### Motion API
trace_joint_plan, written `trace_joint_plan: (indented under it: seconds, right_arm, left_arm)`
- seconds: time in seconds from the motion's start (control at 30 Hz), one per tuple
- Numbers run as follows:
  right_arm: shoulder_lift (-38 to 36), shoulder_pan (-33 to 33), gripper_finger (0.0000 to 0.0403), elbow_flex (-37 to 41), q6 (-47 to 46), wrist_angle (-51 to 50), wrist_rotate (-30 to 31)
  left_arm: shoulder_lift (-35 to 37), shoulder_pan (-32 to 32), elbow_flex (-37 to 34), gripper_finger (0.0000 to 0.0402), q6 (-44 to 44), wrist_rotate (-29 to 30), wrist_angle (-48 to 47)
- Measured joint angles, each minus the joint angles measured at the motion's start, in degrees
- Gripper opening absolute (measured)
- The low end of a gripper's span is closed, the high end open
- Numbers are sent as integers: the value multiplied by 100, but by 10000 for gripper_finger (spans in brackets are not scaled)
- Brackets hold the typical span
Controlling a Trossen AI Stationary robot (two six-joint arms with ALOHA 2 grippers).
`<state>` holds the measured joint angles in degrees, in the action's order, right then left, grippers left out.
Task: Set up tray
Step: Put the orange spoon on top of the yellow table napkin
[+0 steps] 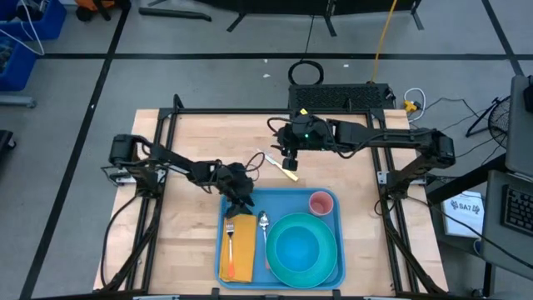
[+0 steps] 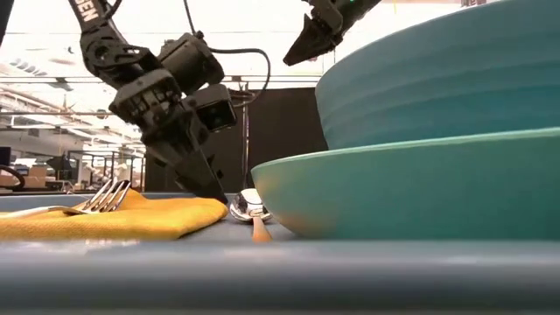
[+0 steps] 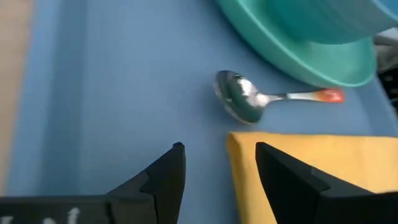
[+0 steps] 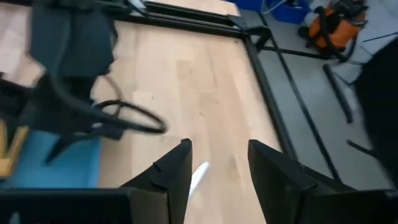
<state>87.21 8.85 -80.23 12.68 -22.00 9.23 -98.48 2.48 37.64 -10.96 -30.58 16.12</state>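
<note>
Your left hand [image 1: 242, 200] is hovering low over the far left corner of the tray [image 1: 326, 275], its fingers [image 3: 168, 171] standing apart and holding nothing. Just beneath it the corner of the yellow napkin [image 1: 242, 248] is lying, with the fork [image 1: 229, 248] resting along its top; just beyond the hand's tips the spoon [image 1: 264, 225] is lying between the napkin and the turquoise plate [image 1: 304, 262]. The bowl [image 1: 296, 246] is sitting in the plate, and the pink cup [image 1: 321, 202] is standing in the tray's far right corner. That layout reads as a place setting, cutlery to one side of the dish and drink above it.

Your right hand [image 1: 289, 163] is hanging above the bare wooden surface [image 1: 166, 167] beyond the tray, fingers [image 4: 171, 174] spread and empty. Directly below and slightly ahead of it the knife [image 1: 277, 165], pale with a yellow end, is lying on the wood outside the tray. It looks like the one piece not yet set in place, but the spread fingers are high above it, not lining up for a pickup.
</note>
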Motion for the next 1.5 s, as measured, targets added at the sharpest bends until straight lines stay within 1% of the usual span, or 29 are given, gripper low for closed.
trace_joint_plan:
  seconds: [0.07, 0.2, 0.27, 0.47, 0.53, 0.67, 0.73, 0.83, 0.9, 1.03, 1.1, 1.17, 1.27, 1.4, 1.5]
  right_arm:
    - [-96, 10, 148, 0, 3, -52, 15]
    - [-252, 8, 147, -4, -2, -171, 26]
    - [-306, 3, 149, 7, -1, -299, 133]
    - [-434, 8, 145, 26, -39, -327, 160]
    - [-459, 12, 144, 150, -34, -357, 228]
    - [-603, 21, 145, 461, 3, -236, 571]
    - [-799, 23, 145, 803, -136, 38, 475]
    - [-1428, 16, 143, 1692, -408, 1173, -97]
    - [-2058, 31, 142, 2423, -605, 1961, -320]
    - [-3395, 162, 145, 3893, -979, 3059, -307]
    - [-4028, 195, 146, 4467, -1100, 3518, -328]
    - [-4563, 202, 145, 4888, -1131, 3706, -336]
    - [-5170, 209, 141, 5333, -1251, 3671, -289]
    - [-5793, 205, 140, 5761, -1241, 3527, -42]
    - [-6121, 207, 141, 6067, -1307, 3499, -25]
  left_arm:
    - [-136, 24, 122, 196, 13, -192, -45]
    - [-210, 21, 238, 196, 72, -298, -54]
    - [-214, 17, 248, 196, 85, -304, 52]
    - [-216, 28, 246, 196, 98, -285, 265]
    - [-216, 28, 246, 196, 96, -287, 284]
    - [-216, 28, 245, 195, 73, -289, 389]
    - [-216, 28, 245, 195, 68, -290, 400]
    - [-216, 28, 243, 195, 50, -288, 440]
    - [-216, 28, 243, 195, 50, -290, 476]
    - [-216, 28, 243, 195, 41, -294, 479]
    - [-216, 28, 243, 195, 23, -292, 505]
    - [-216, 13, 243, 195, -17, -286, 515]
    - [-257, 0, 243, 195, -179, -265, 661]
    - [-305, -61, 243, 195, -236, -246, 835]
    - [-348, -85, 233, 195, -328, -246, 789]
